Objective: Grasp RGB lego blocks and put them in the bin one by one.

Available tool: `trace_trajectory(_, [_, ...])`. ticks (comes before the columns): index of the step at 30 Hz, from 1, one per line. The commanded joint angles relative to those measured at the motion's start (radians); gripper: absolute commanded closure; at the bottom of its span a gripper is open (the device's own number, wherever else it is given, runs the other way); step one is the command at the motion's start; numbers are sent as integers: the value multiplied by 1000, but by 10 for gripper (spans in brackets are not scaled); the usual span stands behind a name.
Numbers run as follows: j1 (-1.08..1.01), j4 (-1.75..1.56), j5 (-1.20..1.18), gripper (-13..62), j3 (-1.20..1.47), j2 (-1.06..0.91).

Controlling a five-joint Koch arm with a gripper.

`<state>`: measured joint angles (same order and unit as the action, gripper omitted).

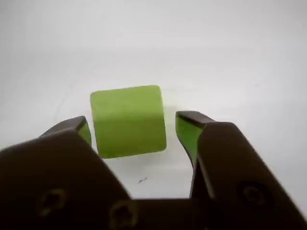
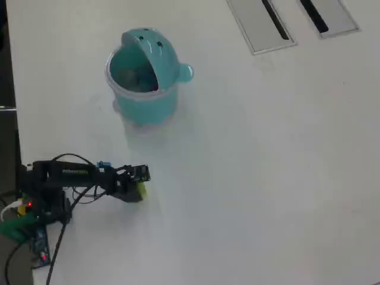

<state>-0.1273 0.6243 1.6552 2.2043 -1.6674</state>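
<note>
The yellow-green block (image 1: 128,120) rests on the white surface (image 1: 230,57), squarely between the two tips of the tool (image 1: 134,129). In the wrist view the jaws stand apart, one on each side of the block, with a narrow gap visible on the right side and the left tip just beside or touching the block; contact there cannot be confirmed. The tool is therefore spread to slightly more than the block's width and has hold of nothing yet. This straddling position appears intended to centre the block so that closing presses on two opposite flat faces.

In the overhead view the block (image 2: 141,190) shows only as a small yellow-green spot under the tool (image 2: 139,185), at the near left of the surface (image 2: 267,178). The arm (image 2: 65,175) extends to the right from its base at the left edge.

The bin (image 2: 143,80) stands farther away, well apart from the tool, its domed lid tipped back so the mouth is exposed to receive a drop from above. Its contents are too blurred to identify. Two grey slotted panels (image 2: 258,24) lie at the far right, clear of the work.
</note>
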Motion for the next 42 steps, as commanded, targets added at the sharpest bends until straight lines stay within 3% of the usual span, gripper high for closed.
trace_trajectory(1, [2,-72,9,163,-17,5])
trace_trajectory(11, [-5,-212,-41,210,20,77])
trace_trajectory(19, [-3,-285,-127,298,54,75])
trace_trajectory(36, [166,-403,-215,313,-17,-94])
trace_trajectory(42, [313,-557,-295,311,-87,-164])
